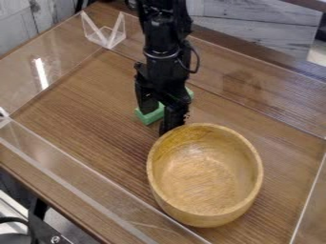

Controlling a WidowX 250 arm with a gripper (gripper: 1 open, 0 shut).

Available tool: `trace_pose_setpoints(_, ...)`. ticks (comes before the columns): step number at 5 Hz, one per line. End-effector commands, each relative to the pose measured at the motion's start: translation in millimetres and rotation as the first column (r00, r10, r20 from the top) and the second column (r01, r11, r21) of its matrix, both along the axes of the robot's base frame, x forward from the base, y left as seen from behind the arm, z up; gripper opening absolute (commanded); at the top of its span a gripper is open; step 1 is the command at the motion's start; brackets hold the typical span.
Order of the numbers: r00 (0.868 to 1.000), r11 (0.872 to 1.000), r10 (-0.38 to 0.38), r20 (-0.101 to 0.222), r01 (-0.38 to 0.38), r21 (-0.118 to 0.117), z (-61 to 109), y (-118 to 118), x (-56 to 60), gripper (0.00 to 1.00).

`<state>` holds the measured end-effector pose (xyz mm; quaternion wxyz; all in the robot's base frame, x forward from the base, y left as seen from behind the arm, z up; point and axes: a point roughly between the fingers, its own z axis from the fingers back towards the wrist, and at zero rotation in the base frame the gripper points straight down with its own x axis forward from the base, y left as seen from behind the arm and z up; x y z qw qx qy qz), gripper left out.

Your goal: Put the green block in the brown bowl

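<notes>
Wooden table [76, 124] fills the view, bounded by clear acrylic walls [90, 191]; near wall runs diagonally across the lower left, far wall carries a clear folded bracket [102, 29] at top left. Open wood lies left of the arm and between arm and near wall; less room on the right, where the tabletop is cut off by the picture edge.

Brown bowl [204, 173] sits lower right, upright, nothing inside, rim just beside the gripper's lower finger.

Black arm descends from the top edge, upper part cropped. Gripper [162, 111] points down, fingers spread apart, straddling the green block [149, 115].

Block rests on the table just up-left of the bowl; its left end and a sliver of its right end show, the rest hidden behind the fingers. Contact between fingers and block cannot be made out.
</notes>
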<state>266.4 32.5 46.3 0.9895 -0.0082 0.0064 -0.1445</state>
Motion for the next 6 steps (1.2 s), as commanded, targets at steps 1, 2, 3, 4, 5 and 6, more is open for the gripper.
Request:
trace_pose_setpoints(1, 0.998, 1.000, -0.001, 0.063, 0.001, -0.003, 7.4, 4, 7.9, 1.00)
trace_pose_setpoints(2, 0.997, 1.000, -0.003, 0.074, 0.004, -0.011, 4.3, 5, 8.7, 0.00)
trace_pose_setpoints(3, 0.997, 1.000, 0.002, 0.078, 0.000, -0.021, 5.2, 5, 8.3, 0.00)
trace_pose_setpoints(4, 0.997, 0.999, 0.013, 0.077, -0.011, -0.031, 10.2, 5, 6.9, 0.00)
trace_pose_setpoints(5, 0.997, 0.999, 0.030, 0.074, -0.027, -0.041, 16.5, 5, 5.4, 0.00)
trace_pose_setpoints(6, 0.997, 0.998, 0.040, 0.071, -0.037, -0.051, 21.7, 5, 4.3, 0.00)
